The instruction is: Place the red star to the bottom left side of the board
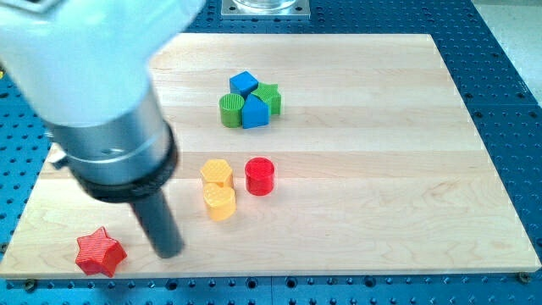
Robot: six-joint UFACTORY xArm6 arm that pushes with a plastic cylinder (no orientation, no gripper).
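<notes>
Red star (100, 252) lies flat, no long axis, beside my tip (170, 251).

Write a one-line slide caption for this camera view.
My tip is just right of the red star at the wooden board's bottom-left corner.

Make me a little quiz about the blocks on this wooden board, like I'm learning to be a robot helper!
1. True or false: the red star lies near the board's bottom left corner.
2. Which block sits just right of the two yellow blocks? A) green cylinder B) red cylinder C) blue cube
3. Fill in: my tip is just to the view's ____ of the red star.

Key: 1 true. 2 B, the red cylinder. 3 right.
</notes>
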